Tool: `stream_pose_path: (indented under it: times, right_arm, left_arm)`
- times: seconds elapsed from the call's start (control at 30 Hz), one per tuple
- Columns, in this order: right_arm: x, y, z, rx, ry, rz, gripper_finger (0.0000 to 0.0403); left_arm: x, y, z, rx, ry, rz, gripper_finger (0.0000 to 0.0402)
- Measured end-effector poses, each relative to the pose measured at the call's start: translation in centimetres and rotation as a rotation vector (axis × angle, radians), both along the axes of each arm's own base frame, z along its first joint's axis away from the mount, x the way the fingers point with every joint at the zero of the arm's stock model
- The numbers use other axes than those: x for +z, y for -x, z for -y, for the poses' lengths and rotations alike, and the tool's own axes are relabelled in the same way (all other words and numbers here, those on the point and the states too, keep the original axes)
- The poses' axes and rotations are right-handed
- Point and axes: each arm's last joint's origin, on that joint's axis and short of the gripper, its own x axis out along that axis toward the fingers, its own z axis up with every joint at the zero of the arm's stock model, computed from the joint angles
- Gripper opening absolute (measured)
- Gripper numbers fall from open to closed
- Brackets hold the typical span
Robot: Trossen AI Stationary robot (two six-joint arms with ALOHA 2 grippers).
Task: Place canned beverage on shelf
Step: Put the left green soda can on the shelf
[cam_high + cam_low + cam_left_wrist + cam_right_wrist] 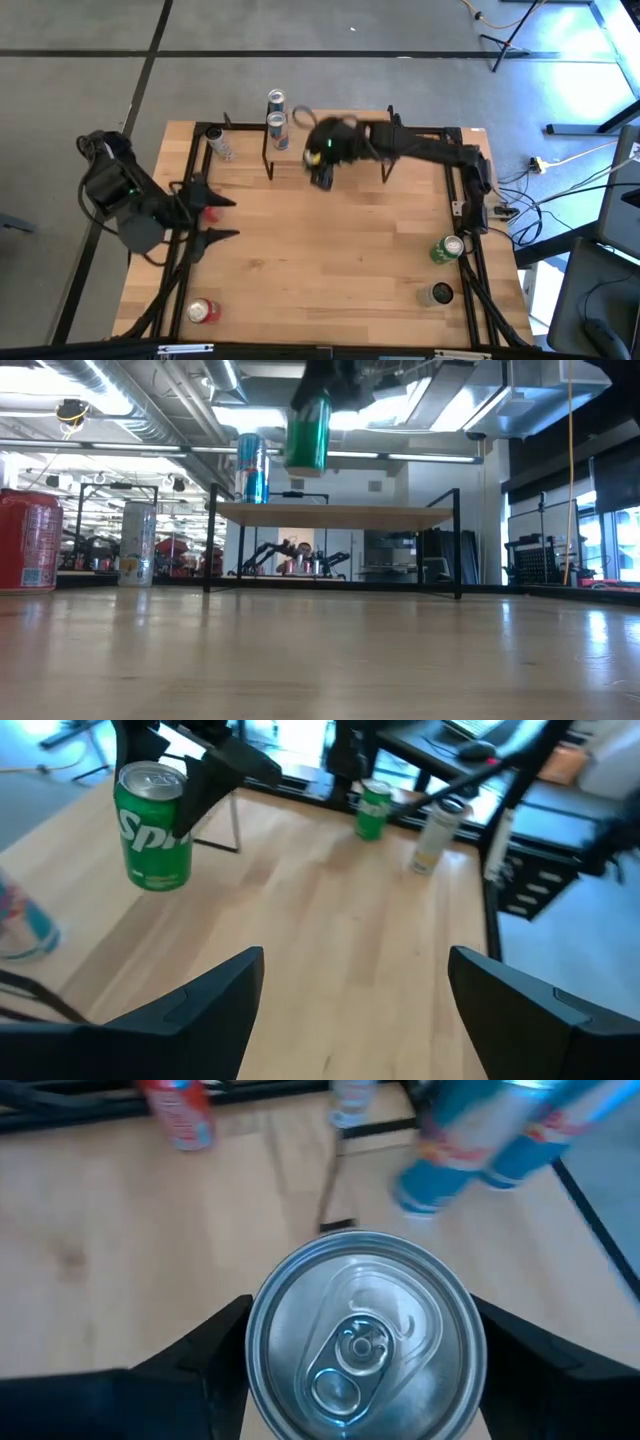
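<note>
Above the shelf (pixel 335 514), right pincer (pixel 322 165) grips a green, silver-topped can (pixel 307 430).

The wooden worktop (pixel 330 260) carries the shelf (pixel 335 513), two green cans (pixel 446 249), a red can (pixel 203 311) and a pale can (pixel 219 143); two blue cans stand on the shelf.

held can (pixel 153 828): green, white lettering, silver top
shelf (pixel 335 513): light wood top, black legs
cans on shelf (pixel 276 118): blue and silver
can at 7 o'clock (pixel 203 311): red
can at 4 o'clock (pixel 446 249): green
tabletop (pixel 330 260): pale wood planks
</note>
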Motion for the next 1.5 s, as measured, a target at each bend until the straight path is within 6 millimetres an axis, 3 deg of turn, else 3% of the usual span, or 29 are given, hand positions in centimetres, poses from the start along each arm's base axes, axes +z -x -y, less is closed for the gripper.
stream_pose_path:
  times: [0.33,0.53,0.8,1.03,1.5]
  right_arm:
    - [-0.1,1.0,8.8,-0.081,-0.017,0.086,0.0269]
    - [-2.0,0.2,11.7,-0.104,-0.048,0.103,0.0269]
    - [-3.2,-0.9,12.8,-0.093,-0.043,0.124,0.0271]
    - [-2.6,-1.1,12.9,-0.091,-0.019,0.186,0.0275]
    - [-4.1,-1.6,13.1,-0.096,-0.039,0.135,0.0277]
  left_arm:
    - [0.0,-1.1,-2.8,0.157,-0.004,-0.016,0.0304]
    - [-0.1,-1.5,-3.9,0.204,-0.048,-0.046,0.0304]
    - [0.1,-1.6,-4.2,0.234,-0.168,-0.027,0.0304]
    - [0.2,-1.8,-4.2,0.243,-0.154,-0.007,0.0304]
    - [0.2,-1.8,-4.1,0.247,-0.125,-0.002,0.0304]
